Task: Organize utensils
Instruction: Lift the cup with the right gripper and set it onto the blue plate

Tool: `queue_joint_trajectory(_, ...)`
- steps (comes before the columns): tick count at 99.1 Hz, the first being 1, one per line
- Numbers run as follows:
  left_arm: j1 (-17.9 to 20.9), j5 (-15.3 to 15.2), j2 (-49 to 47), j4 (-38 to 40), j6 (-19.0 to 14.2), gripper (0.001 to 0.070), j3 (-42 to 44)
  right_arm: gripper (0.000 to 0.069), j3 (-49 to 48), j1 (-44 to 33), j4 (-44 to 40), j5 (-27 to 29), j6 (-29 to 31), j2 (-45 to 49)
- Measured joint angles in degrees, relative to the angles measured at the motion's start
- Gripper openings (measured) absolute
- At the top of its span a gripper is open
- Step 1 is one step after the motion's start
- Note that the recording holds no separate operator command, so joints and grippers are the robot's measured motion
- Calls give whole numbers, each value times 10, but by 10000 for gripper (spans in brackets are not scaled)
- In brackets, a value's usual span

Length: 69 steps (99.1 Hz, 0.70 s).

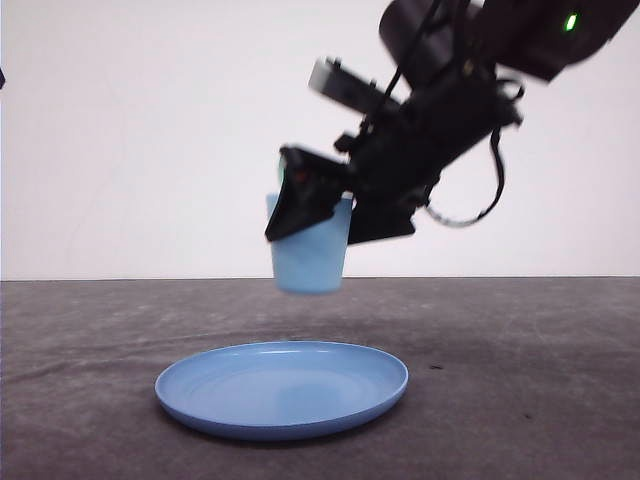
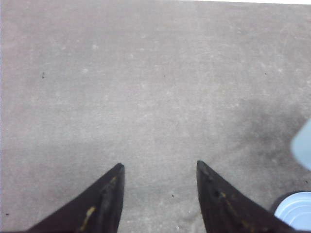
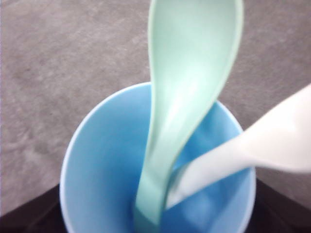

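Two utensils, mint-green spoon [image 3: 187, 97] and white fork [image 3: 243, 155], stand handle-down inside light blue cup [image 1: 309, 252]. Right end effector [image 1: 325, 215] clamps cup, holding it above blue plate [image 1: 283, 388] on grey surface [image 1: 520, 380]. Left end effector [image 2: 160, 167] spread wide, holding nothing.

Even, soft lighting; the spoon [image 3: 189, 87] and fork [image 3: 257, 145] look blurred close-up, perhaps out of focus.

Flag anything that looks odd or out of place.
Nothing is spilled or damaged. The cup hangs in the right tool above the plate, with the spoon and fork standing handle-down inside.
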Motion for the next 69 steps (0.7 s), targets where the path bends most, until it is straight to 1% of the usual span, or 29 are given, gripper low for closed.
queue_joint_trajectory(10,0,0,0,0,0,280,0,474,-3,3,-40,14,-9,-40)
queue_joint_trajectory(21,0,0,0,1,3,280,0,473,-39,12,-41,22,-13,-100)
queue_joint_trajectory(35,0,0,0,1,7,280,0,473,-110,33,-38,42,-12,-180)
queue_joint_trajectory(53,0,0,0,1,9,280,0,473,-202,64,-14,56,2,-260)
queue_joint_trajectory(69,0,0,0,1,9,280,0,473,-257,87,34,57,26,-270)
